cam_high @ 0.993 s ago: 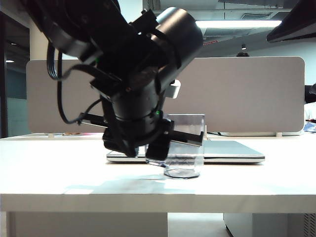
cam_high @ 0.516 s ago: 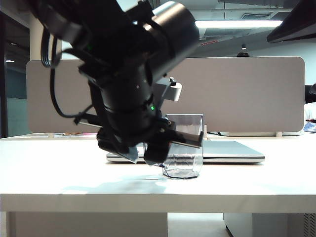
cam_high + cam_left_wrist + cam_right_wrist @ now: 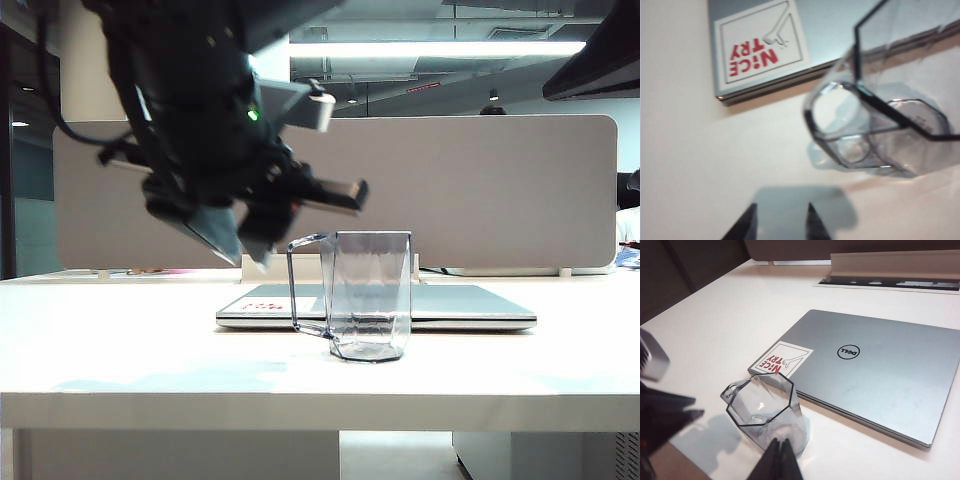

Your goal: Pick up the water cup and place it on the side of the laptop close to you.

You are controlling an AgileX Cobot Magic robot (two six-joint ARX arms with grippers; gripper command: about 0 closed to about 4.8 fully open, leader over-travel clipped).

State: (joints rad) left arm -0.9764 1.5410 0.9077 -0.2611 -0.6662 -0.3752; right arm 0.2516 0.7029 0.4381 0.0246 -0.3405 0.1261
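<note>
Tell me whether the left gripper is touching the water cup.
Apart. In the exterior view the left gripper hangs open above the table, left of the water cup, with the grey partition showing between its fingertips and the cup's handle.

The water cup (image 3: 370, 295) is showing clear grey; the laptop (image 3: 875, 370) silver-grey, its corner sticker (image 3: 781, 359) white-and-red.

The left gripper (image 3: 243, 240), a second ago low around the cup (image 3: 369, 296) near the front edge of the desk (image 3: 120, 340), now hangs higher and further toward the left edge, clear of the cup. Its fingers (image 3: 747, 225) stand apart with nothing between them. The cup's handle and the laptop's sticker (image 3: 264, 305), formerly hidden behind the arm, are now exposed.
</note>
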